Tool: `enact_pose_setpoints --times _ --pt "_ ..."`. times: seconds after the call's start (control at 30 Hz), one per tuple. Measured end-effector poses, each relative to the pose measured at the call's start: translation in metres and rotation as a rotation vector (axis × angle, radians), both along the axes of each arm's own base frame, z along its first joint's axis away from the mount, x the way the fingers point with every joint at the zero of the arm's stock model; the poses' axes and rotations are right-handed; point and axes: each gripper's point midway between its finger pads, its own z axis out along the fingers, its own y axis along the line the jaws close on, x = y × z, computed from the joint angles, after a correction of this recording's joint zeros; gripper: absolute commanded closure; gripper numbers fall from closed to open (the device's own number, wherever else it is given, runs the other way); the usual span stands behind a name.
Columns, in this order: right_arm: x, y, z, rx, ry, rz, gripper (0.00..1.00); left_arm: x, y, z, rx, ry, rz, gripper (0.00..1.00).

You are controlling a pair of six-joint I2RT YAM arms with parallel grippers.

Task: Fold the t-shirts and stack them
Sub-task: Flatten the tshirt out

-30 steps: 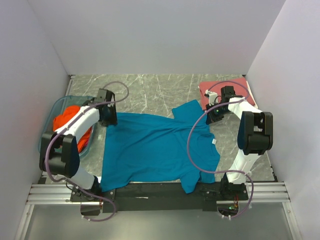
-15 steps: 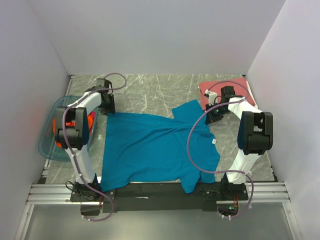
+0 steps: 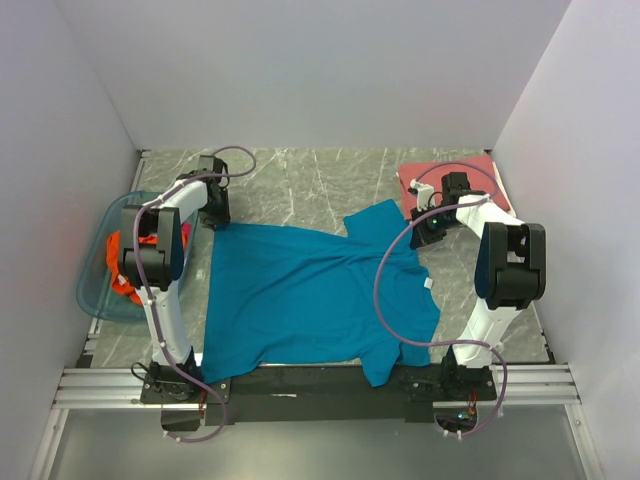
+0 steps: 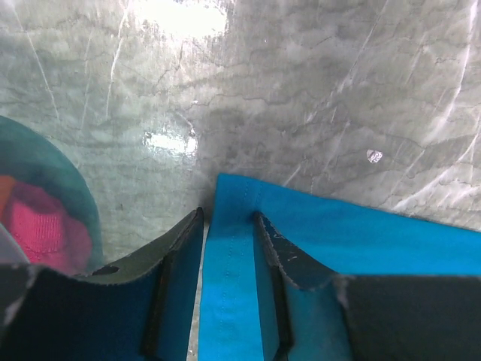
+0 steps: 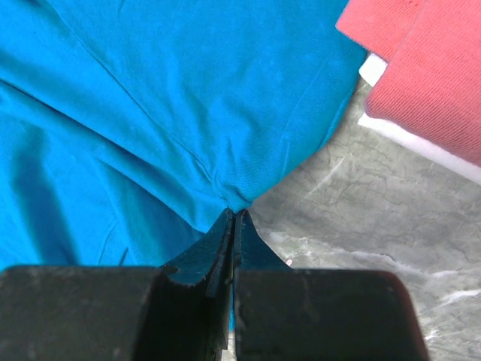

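1. At the far left, a translucent blue plastic tub (image 3: 98, 292) sits on the grey marbled table (image 3: 320, 180). A crumpled bright orange t-shirt (image 3: 117, 262) lies in it, partly hidden by the left arm. The left wrist view also shows a bit of pink cloth (image 4: 41, 229) behind the tub wall.
2. Just right of the tub, the left gripper (image 3: 215, 213) is low over the far left corner of the teal blue t-shirt (image 3: 310, 295). In the left wrist view its jaws stand part open. One finger (image 4: 176, 248) is on the left and one on the right of the shirt's hem strip (image 4: 225, 301), which is not pinched.
3. The teal blue t-shirt lies spread almost flat across the middle of the table. Its hem is to the left, its sleeves are to the right, and its near edge reaches the black base rail (image 3: 300, 380).
4. At the shirt's far right, the right gripper (image 3: 427, 230) is closed tight. The right wrist view shows its tips (image 5: 234, 216) nipping a small point of the teal fabric's edge, and folds in the cloth run toward that point.
5. At the far right corner, just beyond that gripper, the dusty red t-shirt (image 3: 472, 172) lies folded. Something white (image 5: 421, 143) shows at its near edge.
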Motion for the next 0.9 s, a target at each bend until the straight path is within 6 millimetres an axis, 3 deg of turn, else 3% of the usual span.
enact_pose_setpoints --times 0.57,0.77,0.87,0.9 --pt "-0.001 0.0001 -0.0038 0.001 0.011 0.0 1.0 0.0034 -0.0018 0.0024 -0.018 0.009 -0.005 0.6" --pt "-0.001 0.0002 -0.0037 0.001 0.011 0.0 1.0 0.007 -0.0034 -0.0015 -0.034 0.017 -0.006 0.68" --pt "-0.001 0.0004 -0.0037 0.003 0.011 0.001 1.0 0.0074 -0.0038 -0.0016 -0.036 0.016 -0.005 0.77" --pt "-0.001 0.0006 -0.0036 0.004 0.011 0.001 1.0 0.0078 -0.0042 -0.0015 -0.038 0.015 -0.006 0.85"
